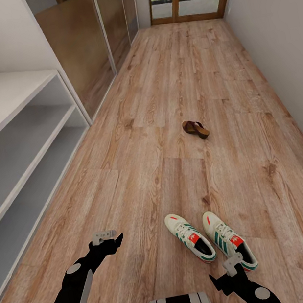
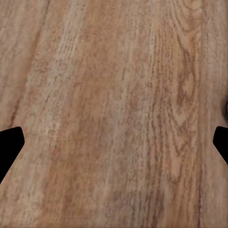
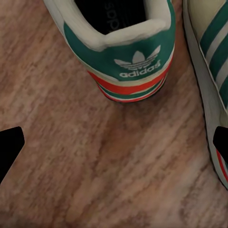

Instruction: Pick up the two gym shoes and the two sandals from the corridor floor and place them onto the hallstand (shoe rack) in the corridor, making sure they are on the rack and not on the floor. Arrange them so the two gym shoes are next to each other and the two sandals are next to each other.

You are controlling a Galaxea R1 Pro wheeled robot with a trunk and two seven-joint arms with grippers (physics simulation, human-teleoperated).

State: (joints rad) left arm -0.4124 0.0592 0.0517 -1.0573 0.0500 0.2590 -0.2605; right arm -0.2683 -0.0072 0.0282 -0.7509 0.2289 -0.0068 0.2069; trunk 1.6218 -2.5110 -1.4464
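Nearest the head camera, the right gripper [image 1: 234, 264] sits at the lower right of the frame, just behind the heel of the left-hand gym shoe [image 1: 230, 245]. Its fingers are spread wide and hold nothing; its wrist view shows that heel [image 3: 128, 61] and the bare corridor floor [image 3: 95, 171] between the fingertips. The second gym shoe [image 1: 189, 237] lies just beside the first, toes pointing up the frame. Left gripper [image 1: 105, 236], at lower left, is likewise wide apart and empty over bare planks. One sandal [image 1: 196, 129] lies at frame centre, well apart from the shoes. The hallstand [image 1: 22, 122] occupies the left edge.
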